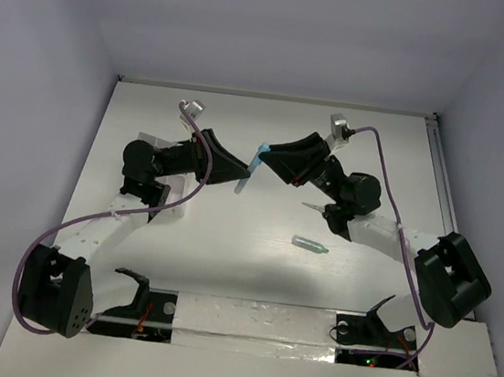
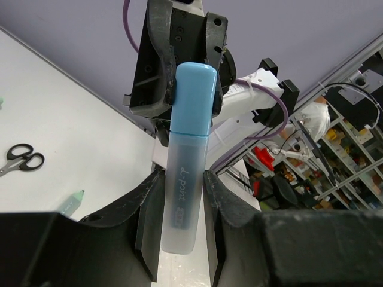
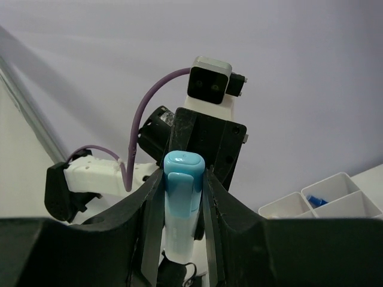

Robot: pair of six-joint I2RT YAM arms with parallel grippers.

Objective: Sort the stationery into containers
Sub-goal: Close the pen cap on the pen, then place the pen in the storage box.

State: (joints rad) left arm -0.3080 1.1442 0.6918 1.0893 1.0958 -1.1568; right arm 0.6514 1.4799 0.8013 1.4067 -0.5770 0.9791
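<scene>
A blue highlighter (image 1: 251, 168) hangs in mid-air above the table's middle, held from both sides. Its frosted body (image 2: 182, 197) sits between the fingers of my left gripper (image 2: 182, 179), which is shut on it. My right gripper (image 3: 184, 176) is shut on the light blue cap (image 3: 182, 173), and the cap is still seated on the body. In the top view the left gripper (image 1: 238, 176) and right gripper (image 1: 263, 158) meet tip to tip. The white compartment box (image 3: 323, 200) shows at lower right of the right wrist view, with a blue piece (image 3: 317, 201) in one cell.
A teal capsule (image 1: 309, 244) and small black-handled scissors (image 1: 311, 207) lie on the table under the right arm. In the left wrist view the scissors (image 2: 21, 157) and a teal pen tip (image 2: 72, 201) show at the left. The left arm covers most of the box (image 1: 174, 208).
</scene>
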